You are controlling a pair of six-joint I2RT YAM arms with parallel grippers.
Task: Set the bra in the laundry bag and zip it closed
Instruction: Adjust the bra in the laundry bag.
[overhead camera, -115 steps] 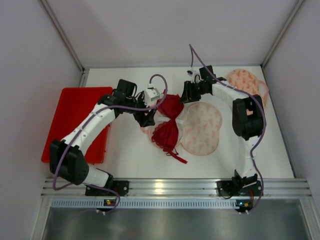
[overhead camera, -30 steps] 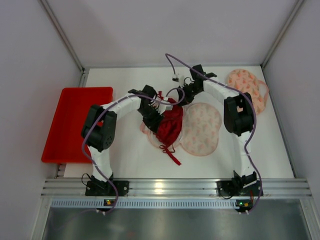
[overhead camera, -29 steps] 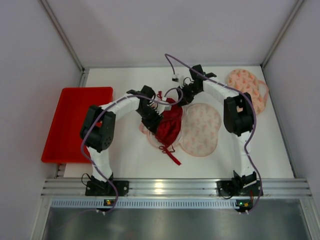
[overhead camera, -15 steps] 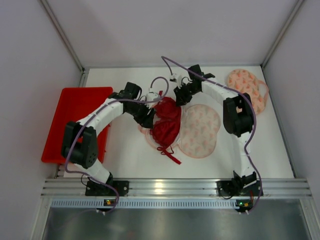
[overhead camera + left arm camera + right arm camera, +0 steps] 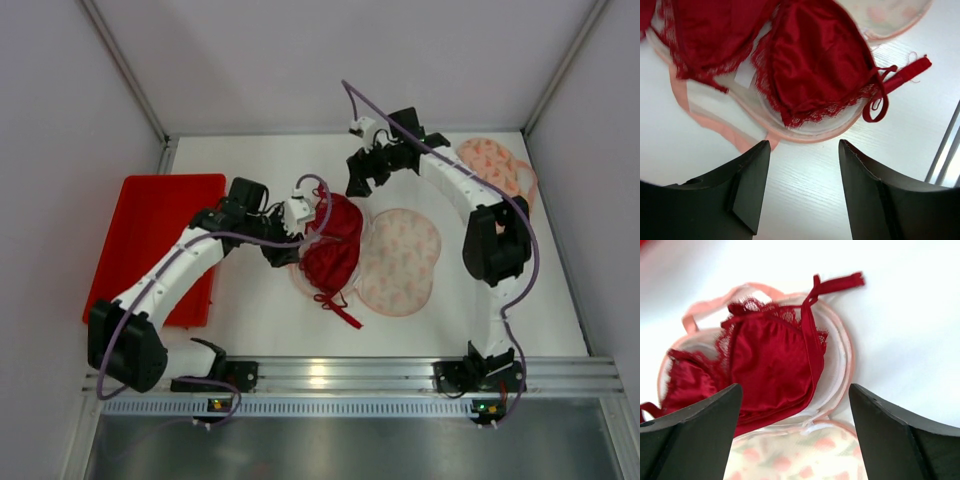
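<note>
The red lace bra (image 5: 333, 245) lies folded on the open lower half of the pink-trimmed mesh laundry bag (image 5: 400, 262), whose flowered lid lies flat to the right. A red strap (image 5: 345, 312) trails onto the table toward the front. My left gripper (image 5: 283, 252) is open and empty, just left of the bra; its wrist view shows the bra (image 5: 815, 65) and the bag's rim (image 5: 805, 137) ahead of the fingers. My right gripper (image 5: 357, 180) is open and empty, raised behind the bra; its wrist view shows the bra (image 5: 770, 370) and the bag's zipper edge (image 5: 832, 417).
A red tray (image 5: 150, 235) lies at the left of the white table. A second flowered mesh bag (image 5: 497, 175) lies at the back right, partly under the right arm. Grey walls enclose the table; a metal rail (image 5: 330, 375) runs along the front.
My left arm has drawn back to the left off the bra, gripper open. My right gripper has lifted and pulled back from the bra. The bra now lies bunched on the bag's half.
</note>
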